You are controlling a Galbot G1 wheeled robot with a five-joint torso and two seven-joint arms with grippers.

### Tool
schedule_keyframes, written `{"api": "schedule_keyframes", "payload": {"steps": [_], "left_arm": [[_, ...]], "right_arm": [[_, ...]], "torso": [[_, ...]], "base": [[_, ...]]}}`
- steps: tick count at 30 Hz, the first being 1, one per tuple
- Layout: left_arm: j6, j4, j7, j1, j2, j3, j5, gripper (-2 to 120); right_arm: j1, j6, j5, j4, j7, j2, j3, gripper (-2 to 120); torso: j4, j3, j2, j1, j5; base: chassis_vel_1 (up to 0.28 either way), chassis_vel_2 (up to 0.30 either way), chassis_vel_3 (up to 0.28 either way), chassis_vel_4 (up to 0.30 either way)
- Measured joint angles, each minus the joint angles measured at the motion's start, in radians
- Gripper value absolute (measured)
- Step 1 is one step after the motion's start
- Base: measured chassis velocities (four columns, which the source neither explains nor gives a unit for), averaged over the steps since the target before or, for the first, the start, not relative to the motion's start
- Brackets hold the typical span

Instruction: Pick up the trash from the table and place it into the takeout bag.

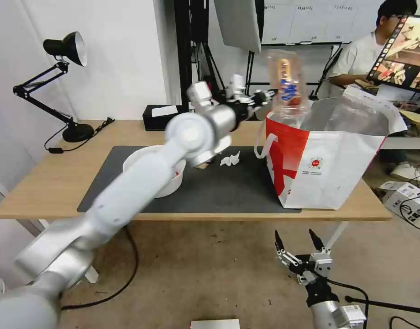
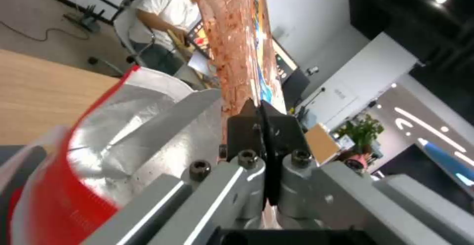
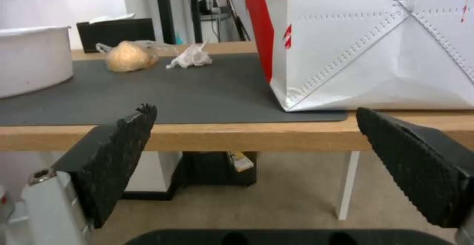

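My left gripper (image 1: 265, 97) pinches the edge of the thin, see-through plastic hinged tray (image 1: 286, 84) and holds it up high over the big boxy white-and-red takeout bag (image 1: 328, 169), so it can drop into the shiny silver inside. My right gripper (image 1: 297, 243) waits in front of the table's near edge, jaws wide apart. On the flat dark grey mat (image 3: 197, 89) sit the round white bowl (image 3: 29, 58), a soft beige bun in a clear bag (image 3: 128, 55) and a crumpled white tissue (image 3: 192, 57).

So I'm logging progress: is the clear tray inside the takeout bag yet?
Not yet. The left gripper holds the clear tray upright above the takeout bag's open mouth.
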State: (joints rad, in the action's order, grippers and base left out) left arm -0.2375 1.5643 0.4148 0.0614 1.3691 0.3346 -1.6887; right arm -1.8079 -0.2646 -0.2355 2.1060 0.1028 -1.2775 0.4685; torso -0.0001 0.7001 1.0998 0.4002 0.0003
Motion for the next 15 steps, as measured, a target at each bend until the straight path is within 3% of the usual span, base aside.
{"api": "schedule_keyframes", "payload": {"steps": [3, 7, 9, 15], "left_arm": [[0.011, -0.065, -0.002, -0.02, 0.049, 0.041, 0.106, 0], [0.018, -0.09, -0.003, -0.025, 0.067, 0.071, 0.188, 0], [0.023, -0.106, -0.018, -0.025, 0.073, 0.109, 0.295, 0], [0.023, -0.101, -0.039, -0.016, 0.066, 0.138, 0.342, 0]], "right_arm": [[0.001, 0.0, 0.002, -0.003, 0.0, -0.005, -0.001, 100], [0.002, 0.0, 0.002, -0.006, 0.0, -0.006, -0.001, 100], [0.004, 0.0, 0.002, -0.01, 0.0, -0.006, 0.0, 100], [0.007, 0.001, 0.001, -0.011, 0.001, -0.008, 0.0, 100]], "torso": [[0.0, 0.0, 0.0, 0.0, 0.0], [0.0, 0.0, 0.0, 0.0, 0.0], [0.0, 0.0, 0.0, 0.0, -0.0001], [0.0002, 0.0, 0.0, 0.0, -0.0002]], "base": [[0.0, 0.0, 0.0, 0.0], [0.0, 0.0, 0.0, 0.0], [0.0, 0.0, 0.0, 0.0], [0.0, 0.0, 0.0, 0.0]]}}
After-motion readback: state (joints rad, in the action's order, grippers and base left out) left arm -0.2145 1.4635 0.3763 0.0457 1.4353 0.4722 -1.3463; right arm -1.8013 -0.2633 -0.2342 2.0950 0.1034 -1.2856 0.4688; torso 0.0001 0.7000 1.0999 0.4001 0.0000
